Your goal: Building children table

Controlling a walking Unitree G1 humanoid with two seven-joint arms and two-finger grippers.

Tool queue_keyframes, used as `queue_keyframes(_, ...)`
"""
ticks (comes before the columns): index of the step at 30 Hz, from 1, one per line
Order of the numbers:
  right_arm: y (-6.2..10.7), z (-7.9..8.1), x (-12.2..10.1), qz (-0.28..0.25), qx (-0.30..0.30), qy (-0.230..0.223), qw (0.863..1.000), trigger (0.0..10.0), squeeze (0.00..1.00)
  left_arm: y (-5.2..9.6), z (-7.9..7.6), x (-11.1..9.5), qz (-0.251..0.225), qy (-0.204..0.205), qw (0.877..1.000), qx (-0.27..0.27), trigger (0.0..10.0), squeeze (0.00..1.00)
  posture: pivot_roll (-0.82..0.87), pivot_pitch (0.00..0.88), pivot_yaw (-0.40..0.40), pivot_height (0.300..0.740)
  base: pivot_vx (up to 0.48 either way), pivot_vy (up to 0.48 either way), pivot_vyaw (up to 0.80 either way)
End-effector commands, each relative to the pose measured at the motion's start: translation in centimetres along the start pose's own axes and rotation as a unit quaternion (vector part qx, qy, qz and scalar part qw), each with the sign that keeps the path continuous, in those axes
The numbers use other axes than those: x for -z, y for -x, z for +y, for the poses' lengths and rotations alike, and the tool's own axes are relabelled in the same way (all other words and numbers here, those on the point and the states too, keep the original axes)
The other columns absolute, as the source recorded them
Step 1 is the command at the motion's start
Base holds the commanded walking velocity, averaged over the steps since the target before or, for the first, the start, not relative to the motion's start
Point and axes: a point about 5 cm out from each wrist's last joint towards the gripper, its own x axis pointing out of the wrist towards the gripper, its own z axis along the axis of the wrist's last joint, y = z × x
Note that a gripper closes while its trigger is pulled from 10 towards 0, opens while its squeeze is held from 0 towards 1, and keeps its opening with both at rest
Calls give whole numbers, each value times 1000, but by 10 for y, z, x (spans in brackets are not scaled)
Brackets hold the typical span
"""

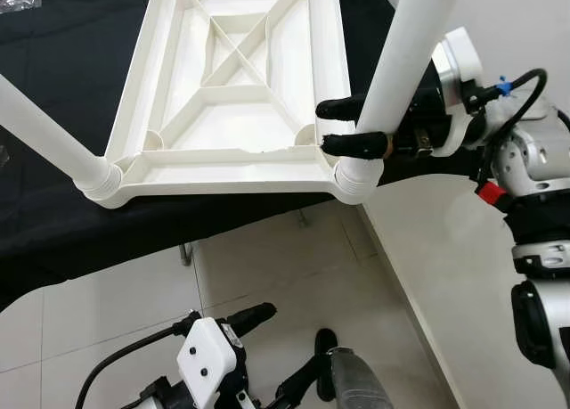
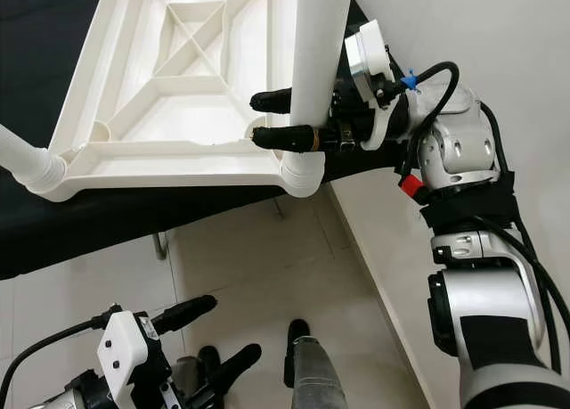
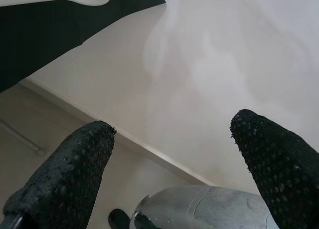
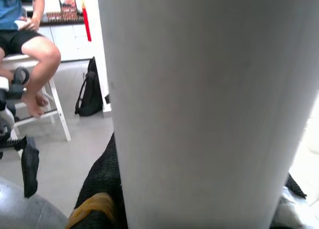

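— What is seen of the room and the working surface?

— A pale tiled floor [image 1: 267, 275] and a white wall [image 2: 463, 26] are seen, and a black-covered bench [image 1: 53, 222] on which the white plastic tabletop [image 1: 232, 97] is laid upside down, its ribbed underside up.

— Where are the legs?

— One white leg [image 2: 316, 61] is stood in the near right corner socket [image 2: 301, 173]; another leg [image 1: 44, 133] is seated at the near left corner. The right gripper [image 2: 276, 117] is closed around the right leg just above its socket, one finger on each side. The left gripper [image 3: 174, 154] is held low over the floor, its fingers spread wide and nothing held.

— How is the leg expected to handle?

— It is judged light, stiff and smooth, so slipping is likely; a hold low, near the socket, is judged best for pressing it home.
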Motion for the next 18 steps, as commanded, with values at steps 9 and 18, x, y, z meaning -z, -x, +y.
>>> queue_keyframes(9, -6, -1, 12, 1, 9, -19, 1000, 10000, 0, 1, -4, 5, 5, 7, 1000, 3, 10000, 0, 51, 433, 34, 740, 0, 0, 0)
queue_keyframes(18, -4, 0, 14, 12, -1, -26, 1000, 10000, 0, 0, -6, 5, 2, 8, 1000, 6, 10000, 0, 44, 437, 28, 740, 0, 0, 0)
